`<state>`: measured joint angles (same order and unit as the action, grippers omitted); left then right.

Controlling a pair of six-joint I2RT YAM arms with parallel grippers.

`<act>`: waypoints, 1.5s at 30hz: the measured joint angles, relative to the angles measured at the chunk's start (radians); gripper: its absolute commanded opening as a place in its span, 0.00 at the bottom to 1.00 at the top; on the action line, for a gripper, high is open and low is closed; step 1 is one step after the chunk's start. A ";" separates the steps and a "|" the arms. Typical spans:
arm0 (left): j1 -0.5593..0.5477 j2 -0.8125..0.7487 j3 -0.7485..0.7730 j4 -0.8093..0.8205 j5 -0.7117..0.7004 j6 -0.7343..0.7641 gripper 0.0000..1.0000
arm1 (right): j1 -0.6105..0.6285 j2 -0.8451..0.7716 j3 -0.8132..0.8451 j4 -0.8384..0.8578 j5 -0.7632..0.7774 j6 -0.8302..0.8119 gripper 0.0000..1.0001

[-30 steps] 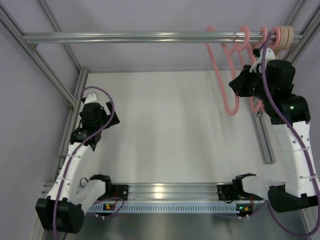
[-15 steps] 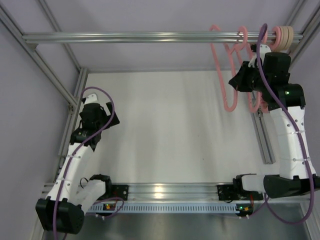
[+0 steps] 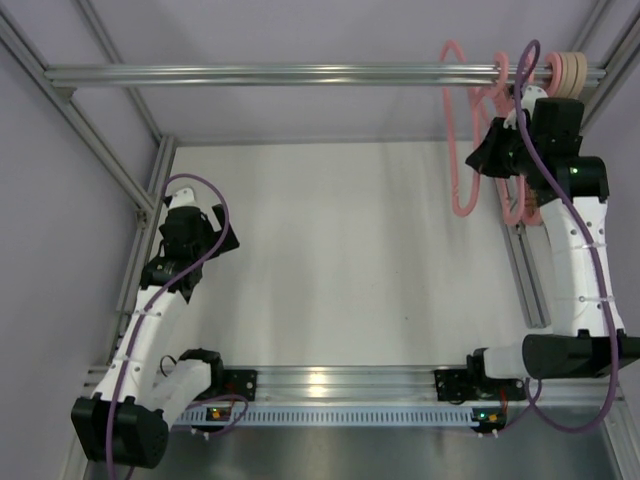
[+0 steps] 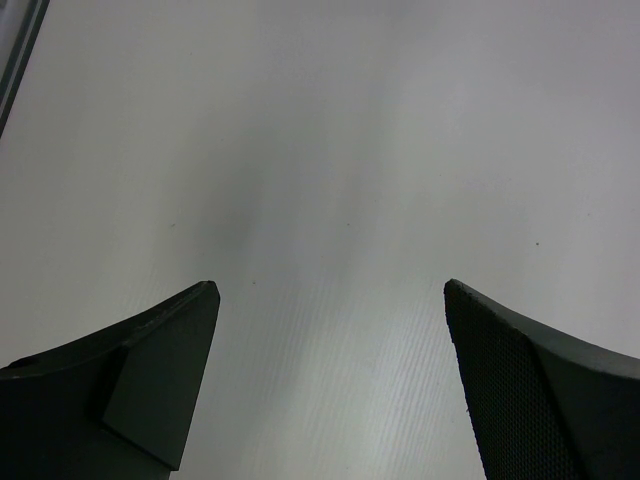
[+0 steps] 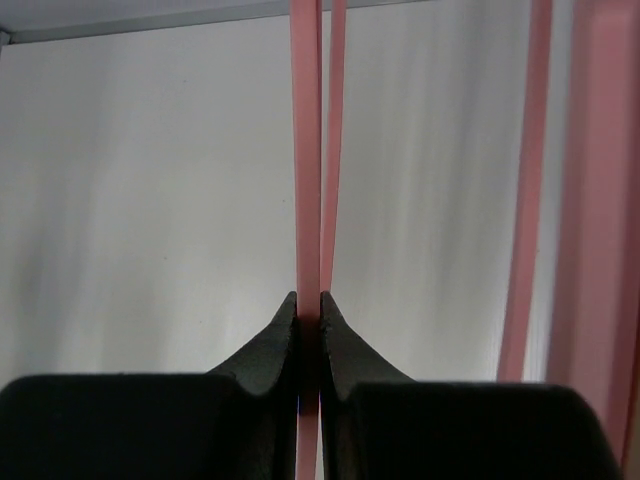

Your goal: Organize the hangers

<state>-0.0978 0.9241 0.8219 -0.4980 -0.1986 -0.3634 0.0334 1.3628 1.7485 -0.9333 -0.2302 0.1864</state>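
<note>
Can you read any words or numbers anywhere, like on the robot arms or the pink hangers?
No, there are none to read.
The pink hangers, the beige hangers, the left arm, the right arm and the metal rail carry no words, numbers or signs.
The base strip shows only small lights; any marks there are too small to read.

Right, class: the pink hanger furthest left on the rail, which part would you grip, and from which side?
Probably the long thin side bar of that pink hanger, from the arms' side, jaws straddling it. It hangs free below the rail, its left uncrowded; the right end effector pinches a pink bar likewise.
</note>
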 measured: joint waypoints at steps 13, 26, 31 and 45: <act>0.000 0.000 -0.005 0.000 0.000 0.000 0.98 | -0.174 -0.012 -0.002 -0.004 -0.006 0.001 0.30; 0.000 -0.072 0.004 -0.027 0.016 -0.002 0.98 | -0.174 -0.299 -0.028 -0.016 0.042 0.000 1.00; 0.000 -0.154 0.081 -0.102 0.025 -0.001 0.98 | -0.174 -0.481 -0.034 -0.009 0.084 -0.001 0.99; 0.000 -0.514 0.400 -0.232 0.007 0.063 0.98 | 0.030 -0.860 -0.273 0.059 0.275 0.024 1.00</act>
<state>-0.0982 0.4103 1.2221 -0.7296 -0.1917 -0.3008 0.0635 0.5030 1.4754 -0.8742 0.0452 0.2108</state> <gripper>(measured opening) 0.983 0.993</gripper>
